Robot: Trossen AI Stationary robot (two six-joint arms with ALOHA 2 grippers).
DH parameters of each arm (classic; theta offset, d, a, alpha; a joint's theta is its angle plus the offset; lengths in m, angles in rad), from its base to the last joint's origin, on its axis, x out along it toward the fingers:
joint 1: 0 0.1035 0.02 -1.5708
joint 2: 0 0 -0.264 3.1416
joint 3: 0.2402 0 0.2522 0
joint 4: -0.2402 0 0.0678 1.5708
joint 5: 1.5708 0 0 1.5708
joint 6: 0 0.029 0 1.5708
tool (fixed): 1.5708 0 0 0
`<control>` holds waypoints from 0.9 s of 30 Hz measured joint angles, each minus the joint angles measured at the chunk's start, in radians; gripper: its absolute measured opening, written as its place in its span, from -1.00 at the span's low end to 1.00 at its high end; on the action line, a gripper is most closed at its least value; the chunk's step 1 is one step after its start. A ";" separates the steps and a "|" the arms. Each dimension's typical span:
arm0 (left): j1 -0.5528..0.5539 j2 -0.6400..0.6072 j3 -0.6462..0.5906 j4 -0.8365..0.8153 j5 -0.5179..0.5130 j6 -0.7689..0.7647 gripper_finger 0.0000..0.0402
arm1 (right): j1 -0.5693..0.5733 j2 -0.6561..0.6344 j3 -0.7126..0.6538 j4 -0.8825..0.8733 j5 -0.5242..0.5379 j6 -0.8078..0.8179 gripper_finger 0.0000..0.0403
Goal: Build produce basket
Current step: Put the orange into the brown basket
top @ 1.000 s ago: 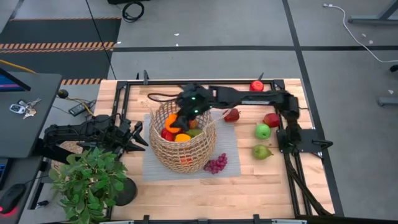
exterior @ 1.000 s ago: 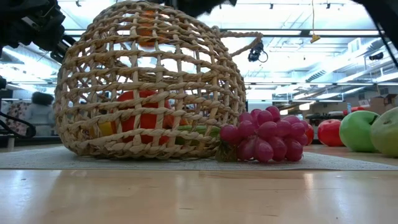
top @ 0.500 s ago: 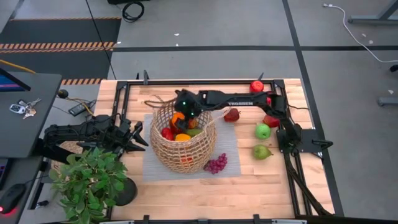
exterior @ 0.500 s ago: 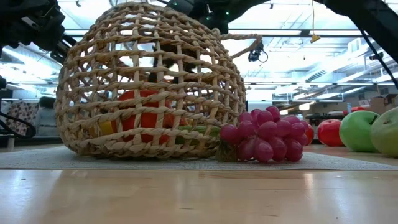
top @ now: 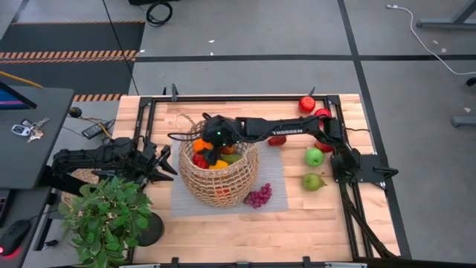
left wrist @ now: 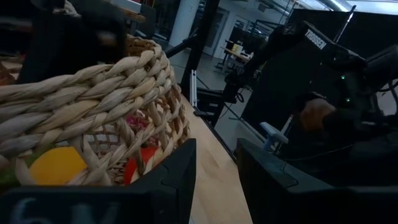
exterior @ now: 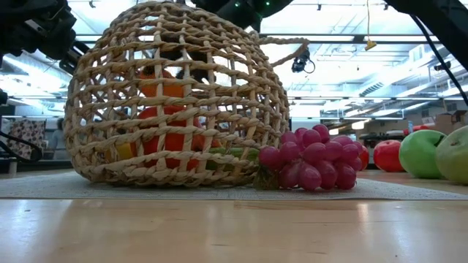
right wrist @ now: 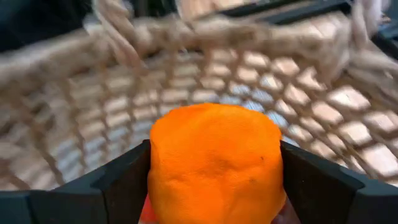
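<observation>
The tan wicker basket (top: 219,179) stands on a grey mat (top: 271,175) at mid-table and holds red, orange and yellow produce (exterior: 172,139). My right gripper (top: 206,147) reaches in through the basket's mouth from the table's right, shut on an orange (right wrist: 214,165) bell pepper. Through the weave, the pepper (exterior: 162,84) shows in the basket's upper half. Purple grapes (top: 258,196) lie against the basket's near right side. My left gripper (top: 165,162) waits mostly shut at the table's left, just outside the basket's wall (left wrist: 93,93). My right gripper pinches the pepper between its two fingers (right wrist: 124,180), one on each opposite side (right wrist: 163,174). The fingers slant down from the table's right into the basket's mouth. The pepper hangs inside the basket, just above the red and orange produce lying in it.
On the table's right lie a green apple (top: 314,157), a pear (top: 313,182), a red apple (top: 307,103) and dark red fruit (top: 277,139). A potted plant (top: 104,216) stands at the near left corner. A black frame (top: 245,97) rims the table.
My right gripper has gone down and a little toward the table's left, rolling as it went. It has carried the orange pepper from the basket's rim down into the basket. The basket and the loose fruit have stayed put.
</observation>
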 joint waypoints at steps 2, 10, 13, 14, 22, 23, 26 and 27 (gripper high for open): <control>0.000 0.000 0.000 0.000 0.000 0.000 -0.40 | 0.002 0.000 0.000 0.021 -0.010 0.011 0.63; 0.000 0.000 0.000 0.000 0.000 0.000 -0.40 | 0.003 -0.002 0.000 0.046 -0.010 -0.040 0.63; 0.000 0.000 0.000 0.000 0.000 0.000 -0.40 | 0.003 -0.002 0.000 0.013 -0.013 -0.040 0.63; 0.000 0.000 0.000 0.000 0.000 0.000 -0.40 | 0.003 -0.002 0.000 -0.004 -0.019 -0.040 0.63; 0.000 0.000 0.000 0.000 0.000 0.000 -0.40 | -0.011 -0.002 0.000 -0.060 -0.017 0.031 0.67; 0.000 0.000 0.000 0.000 0.000 0.000 -0.40 | -0.013 -0.002 0.000 -0.059 -0.017 0.031 0.69; 0.000 0.000 0.000 0.000 0.000 0.000 -0.40 | -0.015 -0.002 0.000 -0.059 -0.014 0.030 0.78; 0.000 0.000 0.000 0.000 0.000 0.000 -0.40 | -0.015 -0.002 0.000 -0.058 -0.014 0.031 0.81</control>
